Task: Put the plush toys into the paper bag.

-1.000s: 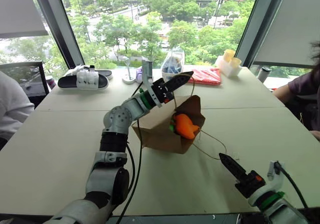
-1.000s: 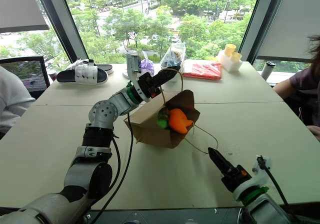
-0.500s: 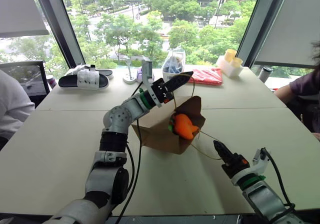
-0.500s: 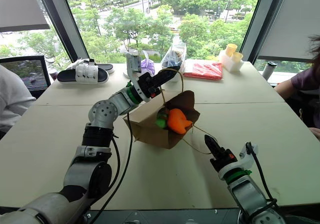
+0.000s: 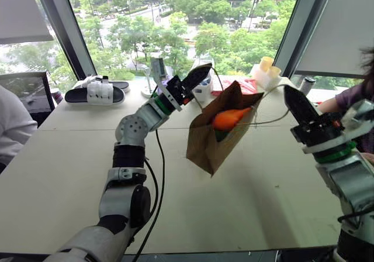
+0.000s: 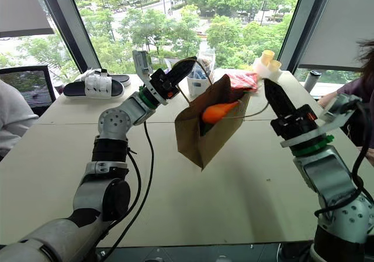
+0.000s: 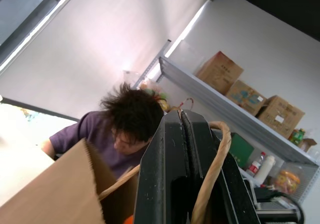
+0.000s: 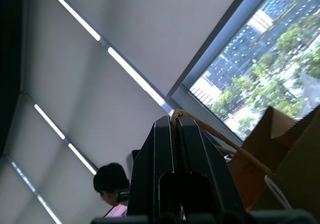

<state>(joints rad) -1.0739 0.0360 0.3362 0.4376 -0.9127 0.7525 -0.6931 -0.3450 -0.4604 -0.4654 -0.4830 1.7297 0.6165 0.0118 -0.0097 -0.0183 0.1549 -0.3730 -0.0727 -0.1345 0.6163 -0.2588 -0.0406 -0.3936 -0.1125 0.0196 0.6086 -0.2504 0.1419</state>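
The brown paper bag (image 5: 211, 144) hangs tilted between my two grippers, mouth facing up and to the right. An orange plush toy (image 5: 229, 119) shows in its mouth, with a light green plush toy (image 5: 219, 134) just under it. My left gripper (image 5: 203, 69) is raised at the bag's left, shut on one tan cord handle (image 7: 215, 169). At the bag's right, my right gripper (image 5: 287, 90) is also raised and shut on the other cord handle (image 8: 220, 136), which runs in a slack curve to the bag. I cannot tell whether the bag's lower corner touches the table (image 5: 70, 174).
A black-and-white sandal (image 5: 96, 91) lies at the back left. A clear plastic bag (image 5: 203, 88), a red packet (image 5: 250, 84) and yellow cups (image 5: 266, 69) stand along the far edge. One person (image 5: 357, 95) sits at the right, another (image 5: 14, 124) at the left.
My right gripper shut on the bag's loose cord handle and rose sharply from the table's near edge. The bag went from lying on its side to hanging with its mouth up.
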